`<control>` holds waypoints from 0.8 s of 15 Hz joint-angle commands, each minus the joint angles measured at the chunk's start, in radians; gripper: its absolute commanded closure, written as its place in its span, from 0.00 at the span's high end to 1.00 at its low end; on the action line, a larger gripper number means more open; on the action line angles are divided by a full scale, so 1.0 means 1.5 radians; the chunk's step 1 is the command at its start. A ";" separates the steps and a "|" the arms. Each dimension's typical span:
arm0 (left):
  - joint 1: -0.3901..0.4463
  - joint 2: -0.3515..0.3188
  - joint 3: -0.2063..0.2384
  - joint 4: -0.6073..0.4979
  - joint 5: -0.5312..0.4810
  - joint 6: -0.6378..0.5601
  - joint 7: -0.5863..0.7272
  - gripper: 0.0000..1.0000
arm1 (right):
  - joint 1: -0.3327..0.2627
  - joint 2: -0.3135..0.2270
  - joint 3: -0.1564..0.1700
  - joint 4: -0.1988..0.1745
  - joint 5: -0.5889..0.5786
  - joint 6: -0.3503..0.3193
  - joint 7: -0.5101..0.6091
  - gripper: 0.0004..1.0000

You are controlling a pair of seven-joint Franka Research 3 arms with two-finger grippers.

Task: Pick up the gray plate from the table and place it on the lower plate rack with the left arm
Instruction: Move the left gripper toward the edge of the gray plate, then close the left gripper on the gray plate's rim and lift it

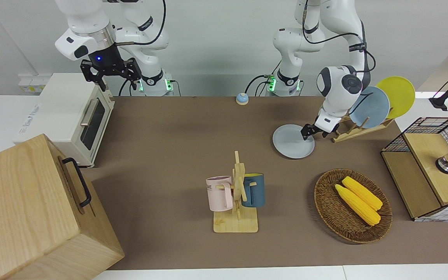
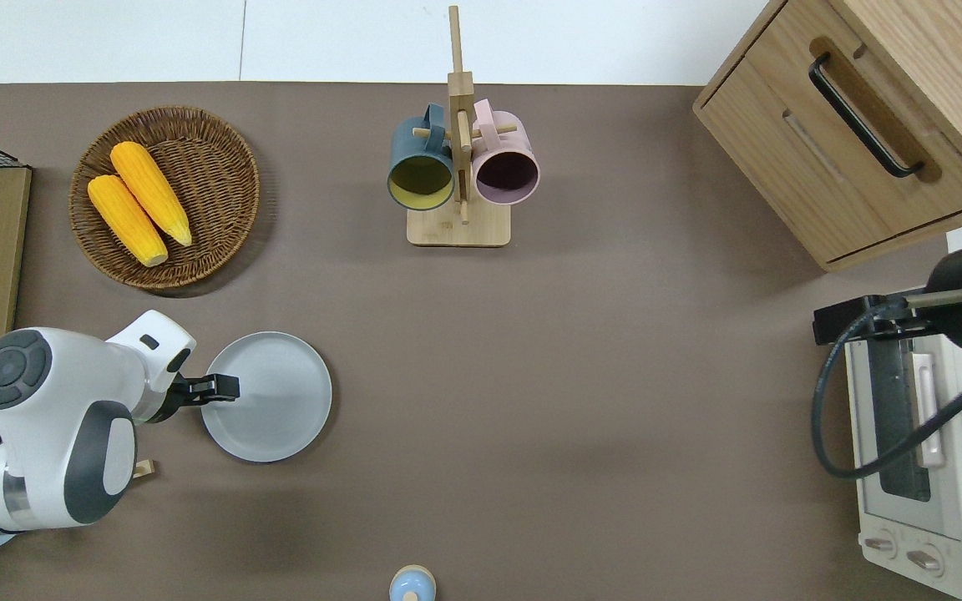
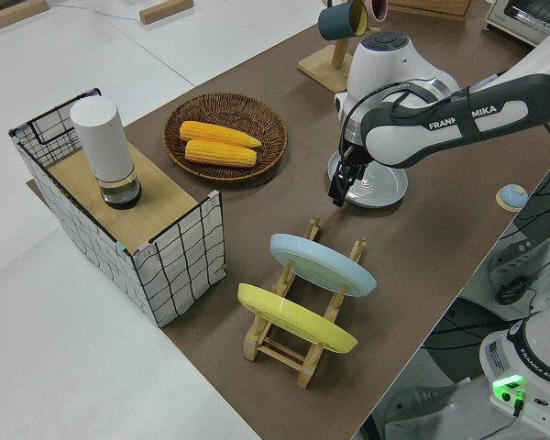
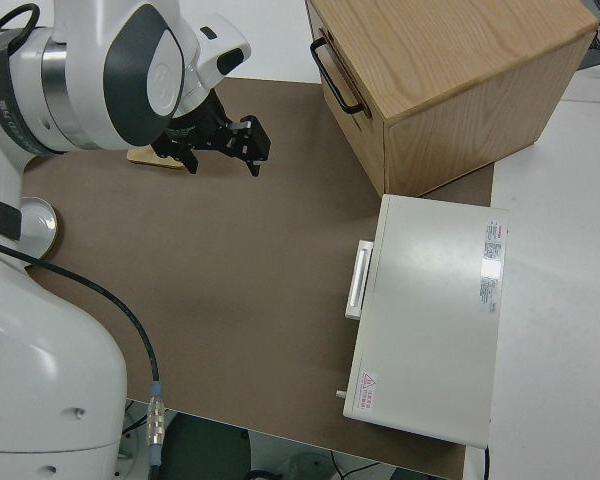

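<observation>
Wicker basket [image 1: 327, 210] up front, holding two corn cobs [image 1: 358, 199].
Gray plate [image 1: 292, 143] flat on open table beside the lower plate rack [image 1: 358, 130]; left gripper [image 1: 310, 132] at its rim, fingers open. Right arm parked.

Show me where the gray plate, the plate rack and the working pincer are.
gray plate [image 2: 276, 401], overhead view, bare middle of the plate.
plate rack [image 3: 284, 341], left side view, a lower wooden slat.
left pincer [image 2: 226, 388], overhead view, between its fingertips at the plate's rim.
</observation>
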 commanded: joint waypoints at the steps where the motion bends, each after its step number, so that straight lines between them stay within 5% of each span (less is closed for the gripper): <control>1: 0.004 0.005 0.000 -0.017 -0.008 0.026 -0.005 0.88 | -0.017 -0.003 0.012 0.004 0.015 -0.010 0.006 0.99; 3: 0.003 0.004 0.000 -0.018 -0.012 0.026 -0.013 0.66 | -0.017 -0.003 0.012 0.004 0.015 -0.010 0.006 0.99; 6: 0.003 0.009 0.000 -0.019 -0.013 0.026 -0.024 0.13 | -0.017 -0.003 0.012 0.004 0.015 -0.010 0.006 0.99; 8: 0.003 0.010 0.000 -0.019 -0.013 0.024 -0.024 0.00 | -0.017 -0.003 0.012 0.004 0.015 -0.010 0.006 0.99; 12: 0.003 0.010 0.000 -0.020 -0.013 0.021 -0.023 0.00 | -0.017 -0.003 0.012 0.004 0.015 -0.010 0.006 0.99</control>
